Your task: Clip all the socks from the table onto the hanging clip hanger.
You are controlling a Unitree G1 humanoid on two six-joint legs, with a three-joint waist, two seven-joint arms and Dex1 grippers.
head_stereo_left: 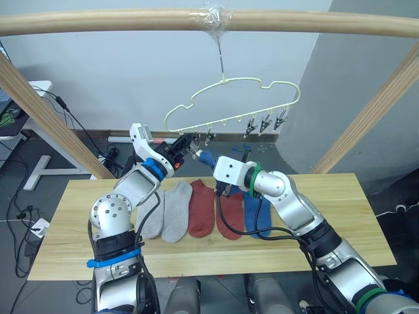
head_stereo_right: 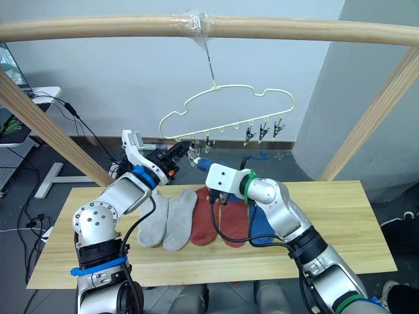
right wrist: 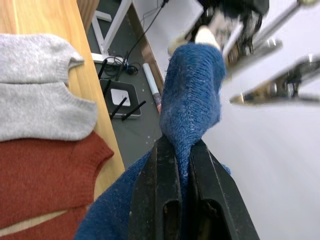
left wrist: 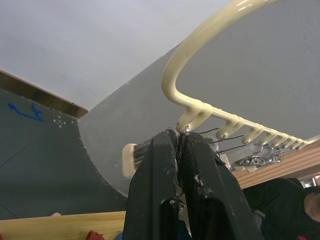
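under the thick wooden beam [head_stereo_left: 196, 23] the clip hanger [head_stereo_left: 236, 104] hangs by its hook, above the far edge of the table [head_stereo_left: 340, 216], where we see two light grey socks [head_stereo_left: 167, 212], two rust red socks [head_stereo_left: 213, 209] and one blue sock [head_stereo_right: 262, 226] lying in a row, touching side by side. our right gripper [right wrist: 179, 150] is closed on the other blue sock [right wrist: 190, 100], holding its cuff up just beside the metal clips at the hanger's left end. our left gripper [left wrist: 179, 145] is pinched tight on one of those clips [head_stereo_left: 195, 139], apparently squeezing it apart. to do this step well, we judge the left should keep the clip wide while the right feeds the cuff edge fully between its teeth, then let go of the clip before the sock. the two grippers are nearly touching, so room is tight there; the hanger can swing freely on its hook, and three clips [head_stereo_left: 265, 123] toward the right end hang free with open air around them.
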